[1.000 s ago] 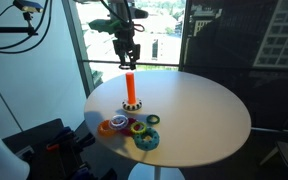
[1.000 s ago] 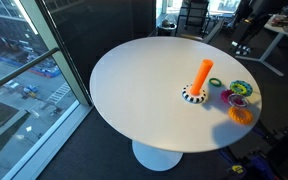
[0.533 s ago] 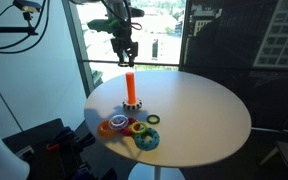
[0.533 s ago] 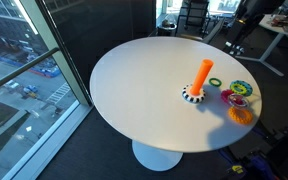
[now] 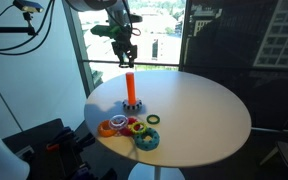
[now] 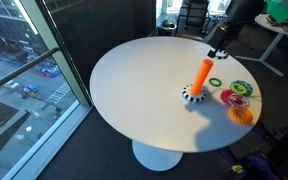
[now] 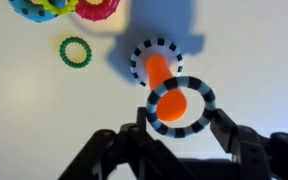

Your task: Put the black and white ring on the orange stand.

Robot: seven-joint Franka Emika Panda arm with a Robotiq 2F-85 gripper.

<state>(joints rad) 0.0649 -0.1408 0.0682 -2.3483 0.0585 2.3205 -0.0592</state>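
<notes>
Exterior view: gripper [image 5: 127,60] hangs just above the stand [image 5: 130,88] on the white table [image 5: 206,115]. The black-white ring is too small to make out here. Loose rings [image 5: 134,128] are clustered near the stand's foot.

Exterior view: gripper [image 6: 216,48] is over the stand [image 6: 203,74]; how the jaws are set cannot be told.

Wrist view: gripper [image 7: 182,124] pinches the black-white ring [image 7: 202,100] from both sides. The ring is level, with its hole still a little to the side of the stand [image 7: 160,72] top. A green ring [image 7: 75,51] lies apart on the table.

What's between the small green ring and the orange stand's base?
Only bare, shadowed table between green ring and orange stand; the wrist view shows it.
</notes>
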